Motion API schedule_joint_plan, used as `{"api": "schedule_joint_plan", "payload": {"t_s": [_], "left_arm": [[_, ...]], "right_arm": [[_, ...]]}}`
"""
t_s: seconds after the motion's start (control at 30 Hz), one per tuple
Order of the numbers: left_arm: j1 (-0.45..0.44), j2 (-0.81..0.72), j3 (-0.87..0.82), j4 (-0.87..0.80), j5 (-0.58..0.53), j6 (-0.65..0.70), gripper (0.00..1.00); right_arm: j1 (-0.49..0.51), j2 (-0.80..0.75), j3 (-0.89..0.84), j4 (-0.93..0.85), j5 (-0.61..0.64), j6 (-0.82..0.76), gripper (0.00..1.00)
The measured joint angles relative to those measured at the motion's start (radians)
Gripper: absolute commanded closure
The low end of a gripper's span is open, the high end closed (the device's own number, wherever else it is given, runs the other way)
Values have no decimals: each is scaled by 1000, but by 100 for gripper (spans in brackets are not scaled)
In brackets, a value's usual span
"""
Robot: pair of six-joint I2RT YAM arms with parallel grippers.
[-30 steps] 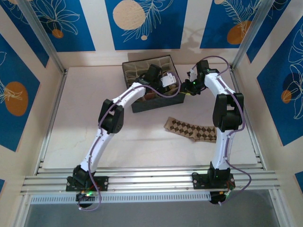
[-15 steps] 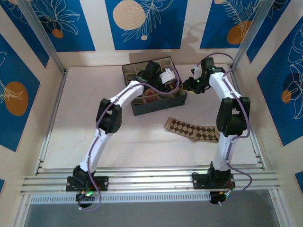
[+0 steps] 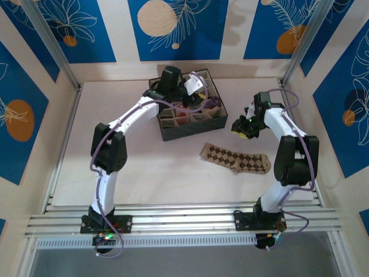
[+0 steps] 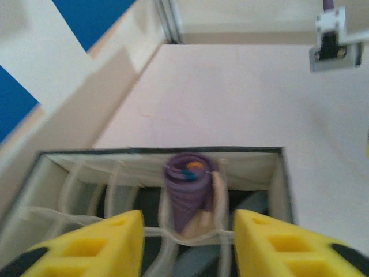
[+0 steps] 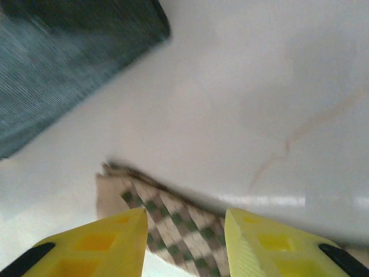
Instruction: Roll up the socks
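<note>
Over at upper centre of the top view the left gripper (image 4: 187,225) hovers above the box (image 3: 193,130), jaws apart and empty. Ahead of it a purple sock (image 4: 187,187) stands rolled and tucked upright in a compartment against the box wall at the top of the wrist view, so that one looks done. To the right of the box, the right gripper (image 3: 241,128) hangs above the tabletop (image 3: 115,161), jaws likewise apart with nothing between them. The diamond sock (image 3: 235,158) lies flat and unrolled at lower centre-right, near the box but apart from it. In the right wrist view its end sits right under the yellow fingers (image 5: 109,236), untouched as far as I can judge. So the step in hand reads as the approach to the one sock left flat. The next move calls for the right gripper to drop onto that end and pinch it cleanly, likely with the left arm brought across to pin the fabric, since a limp sock may slide on this smooth surface rather than curl.
</note>
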Motion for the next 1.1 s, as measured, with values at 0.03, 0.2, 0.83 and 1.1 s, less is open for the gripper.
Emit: {"api": "schedule_joint_plan", "payload": {"t_s": [0.03,0.2,0.83,1.1], "left_arm": [[0,-19,-35,-2,18,-16,73],[-20,-72,-202,-38,49,-70,78],[-297,61,-351,-21,-108,-127,94],[-298,-8,-574,169,-235,-297,93]], "right_arm": [[-8,-23,-38,8,0,15,62],[-43,-90,-164,31,8,78,62],[-105,-178,-332,102,50,196,63],[-18,-26,-285,90,68,185,65]]}}
